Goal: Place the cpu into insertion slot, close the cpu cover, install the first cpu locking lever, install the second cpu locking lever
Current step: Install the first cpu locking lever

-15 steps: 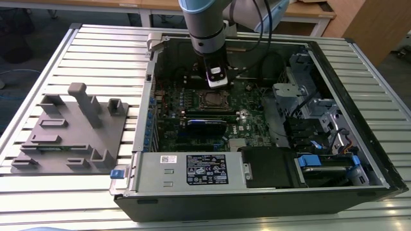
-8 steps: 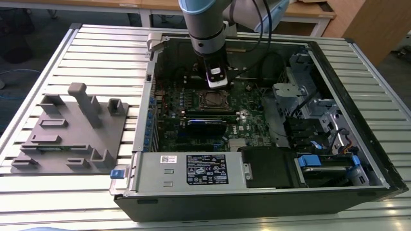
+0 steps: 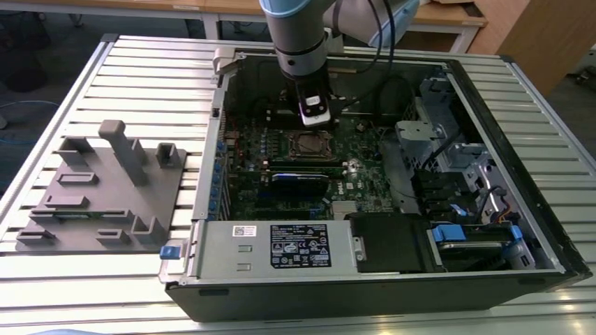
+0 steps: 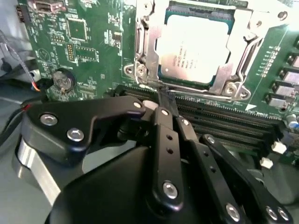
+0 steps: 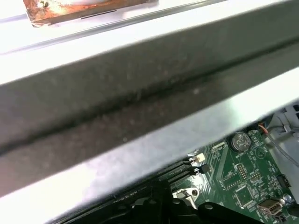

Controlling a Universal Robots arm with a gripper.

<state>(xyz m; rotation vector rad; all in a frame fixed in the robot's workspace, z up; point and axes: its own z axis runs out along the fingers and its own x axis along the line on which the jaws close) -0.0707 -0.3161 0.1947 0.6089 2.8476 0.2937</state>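
Note:
In the second wrist view the cpu point(image 4: 194, 46) lies flat in the insertion slot point(image 4: 223, 87), its silver-grey top showing through the window of the cpu cover point(image 4: 245, 28). The cover lies down over the chip. My gripper point(image 4: 163, 94) has its black fingers drawn together, shut, with the tips right at the socket's edge that faces the memory slots. A thin metal lever point(image 4: 138, 44) runs along one side of the socket. In the exterior view the gripper point(image 3: 315, 124) hangs just beyond the socket point(image 3: 308, 144) inside the open computer case.
Long black memory slots point(image 4: 224, 121) run beside the socket. A coin battery point(image 4: 62, 80) sits on the green board. The case walls point(image 3: 219, 139), a drive cage point(image 3: 447, 139) and the power supply point(image 3: 279, 244) ring the board. A grey fixture plate point(image 3: 102, 188) lies at the exterior view's left.

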